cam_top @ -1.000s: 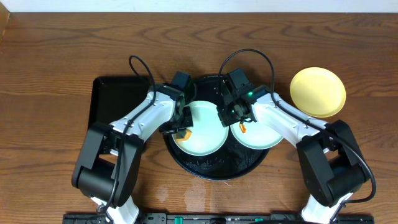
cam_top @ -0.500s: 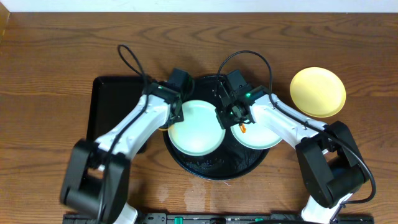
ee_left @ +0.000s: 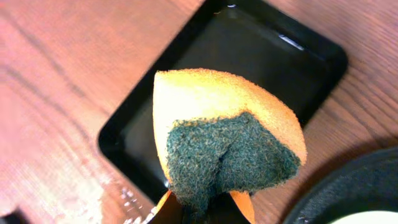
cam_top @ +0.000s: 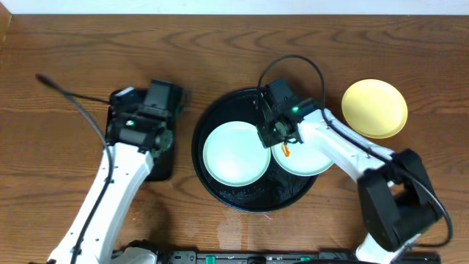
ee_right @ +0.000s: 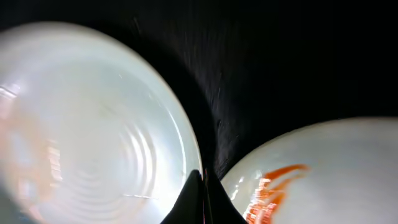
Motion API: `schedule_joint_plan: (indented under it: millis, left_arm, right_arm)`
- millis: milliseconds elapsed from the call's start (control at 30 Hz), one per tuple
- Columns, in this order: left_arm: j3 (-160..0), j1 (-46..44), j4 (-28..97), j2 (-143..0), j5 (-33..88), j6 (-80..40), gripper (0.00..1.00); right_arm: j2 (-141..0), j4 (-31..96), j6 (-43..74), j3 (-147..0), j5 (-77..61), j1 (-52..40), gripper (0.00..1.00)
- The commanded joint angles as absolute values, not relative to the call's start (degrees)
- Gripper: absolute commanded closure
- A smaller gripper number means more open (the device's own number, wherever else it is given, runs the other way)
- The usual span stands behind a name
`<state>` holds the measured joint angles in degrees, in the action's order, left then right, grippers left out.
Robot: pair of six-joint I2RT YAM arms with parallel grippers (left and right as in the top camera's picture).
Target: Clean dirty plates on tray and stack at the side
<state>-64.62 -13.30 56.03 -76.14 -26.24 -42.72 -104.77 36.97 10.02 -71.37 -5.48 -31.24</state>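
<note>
Three plates: the left green plate (cam_top: 233, 152), small, round, shallow and pale mint; the right green plate (cam_top: 311, 160), its match; the yellow plate (cam_top: 374, 108), the same shape in pale yellow.
Round tray: a large glossy black round tray (cam_top: 245, 199) with a raised rim sits mid-table between the two arms and holds both green plates side by side.
Left plate: the left green plate lies flat in the left half of the round tray. Its face is pale and glossy, with faint ring marks in the right wrist view.
Right plate: the right green plate lies in the right half, partly under the right arm. A thin orange smear (ee_right: 273, 186) marks it near its left edge.
Yellow one: the yellow plate rests on the brown wood-grain tabletop (cam_top: 73, 51), right of the round tray and toward the far side, well apart from both grippers.
Right arm: the right gripper (ee_right: 203, 183) is low over the round tray where the two green plates nearly meet. Its fingers are drawn together, with the tips at the left green plate's right edge. I cannot tell whether that rim is pinched between them.
Left arm: the left gripper (ee_left: 202, 208) is off to the left of the round tray, above the rectangular tray, clamped on the sponge.
Sponge: an orange-yellow foam sponge (ee_left: 217, 124) with a dark green scouring pad, which faces the wrist camera.
Rectangular tray: a smaller glossy black rectangular tray (ee_left: 249, 62) with rounded corners lies left of the round tray, largely covered by the left arm from overhead.
</note>
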Motion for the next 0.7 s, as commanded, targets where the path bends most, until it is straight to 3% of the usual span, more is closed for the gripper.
schedule_joint_plan:
  millis: [0,133,233,467,667]
  left_arm:
    - [-65.5,-9.7,58.4,-75.7,-22.6,-44.6,0.93]
    - [-64.9,-7.3,60.7,-75.7,-21.4,-44.6,0.93]
    - [-64.9,-6.5,61.8,-75.7,-21.4,-44.6,0.92]
    - [-64.9,-6.5,61.9,-75.7,-19.9,-44.7,0.92]
    - [-64.9,-6.5,61.9,-75.7,-19.9,-44.6,0.92]
  right_arm:
    - [-97.7,38.0,8.0,-76.7,0.4,-31.3,0.99]
    - [-93.7,38.8,5.7,-78.3,4.9,-32.0,0.99]
    - [-93.3,39.4,5.7,-78.3,4.8,-31.8,0.81]
    - [-103.0,41.2,3.0,-77.7,-7.1,-32.0,0.59]
    - [-111.6,40.9,2.3,-77.7,-8.5,-33.2,0.57]
